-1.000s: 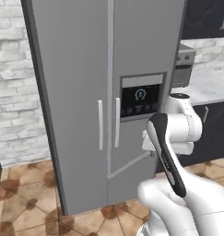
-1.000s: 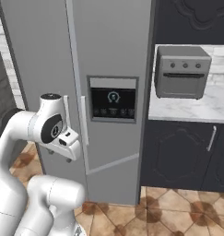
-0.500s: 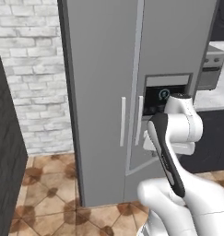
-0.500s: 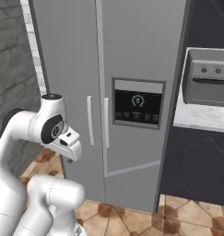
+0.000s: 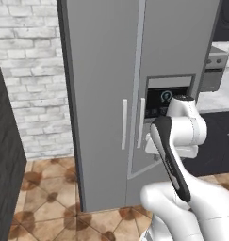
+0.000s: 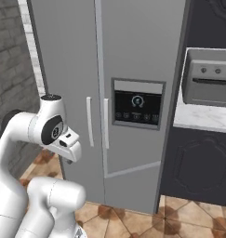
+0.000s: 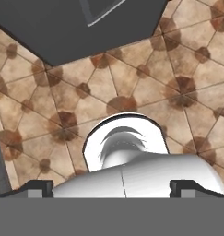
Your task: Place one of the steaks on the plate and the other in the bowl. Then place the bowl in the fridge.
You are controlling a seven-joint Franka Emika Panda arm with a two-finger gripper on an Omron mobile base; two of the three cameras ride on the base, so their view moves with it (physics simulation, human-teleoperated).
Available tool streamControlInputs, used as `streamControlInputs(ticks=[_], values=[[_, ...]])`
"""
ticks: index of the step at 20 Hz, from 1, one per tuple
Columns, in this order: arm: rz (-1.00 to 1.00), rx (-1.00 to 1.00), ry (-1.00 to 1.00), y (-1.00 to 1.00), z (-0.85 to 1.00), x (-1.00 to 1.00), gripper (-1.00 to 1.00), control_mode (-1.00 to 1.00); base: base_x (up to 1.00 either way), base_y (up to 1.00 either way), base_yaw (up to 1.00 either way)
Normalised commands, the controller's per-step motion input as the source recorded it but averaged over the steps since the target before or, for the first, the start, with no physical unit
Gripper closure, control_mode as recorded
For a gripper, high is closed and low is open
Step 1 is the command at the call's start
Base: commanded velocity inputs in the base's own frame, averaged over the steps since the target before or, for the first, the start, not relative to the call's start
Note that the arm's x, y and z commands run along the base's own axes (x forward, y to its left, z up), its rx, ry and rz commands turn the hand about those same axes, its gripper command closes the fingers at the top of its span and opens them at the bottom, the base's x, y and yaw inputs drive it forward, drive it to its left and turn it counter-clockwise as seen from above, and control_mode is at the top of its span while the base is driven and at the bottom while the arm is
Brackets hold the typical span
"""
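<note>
Straight ahead of you stands the fridge [image 5: 134,94], both doors shut, its two bar handles [image 6: 96,122] side by side at the centre seam. Your arm is folded up close to the base, and the hand [image 7: 111,186] points down at the tiled floor [image 7: 145,78]; its two tips sit far apart at the bottom of the hand view with nothing between them, so it is wide open and empty. No steak, plate or bowl can be seen from here, so I cannot tell you where they lie; the fridge is the one task thing in front of you.

What could go wrong: you are facing the fridge with nothing to put in it. Opening a door now would, I judge, only leave it swinging into your path. The folded elbow is close to the right door and the dispenser panel [image 6: 136,106], so a wide swing or a forward drive could knock it against them.

Room to move: a brick wall [image 5: 31,70] closes the left, with a dark panel [image 5: 5,164] nearer still on that side. To the right, a kitchen counter [image 6: 202,122] carrying a small oven [image 6: 209,76] juts out beside the fridge. Open floor lies just before the doors.
</note>
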Motion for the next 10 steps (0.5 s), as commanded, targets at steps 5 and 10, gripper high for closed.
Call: streamControlInputs(ticks=[5, 10], values=[[0.0, 0.0, 0.0, 0.0, 0.0, 0.0, -1.0, 1.0, 0.02, 0.09, -0.22], [0.0, 0.0, 0.0, 0.0, 0.0, 0.0, -1.0, -1.0, 0.01, 0.02, -0.01]])
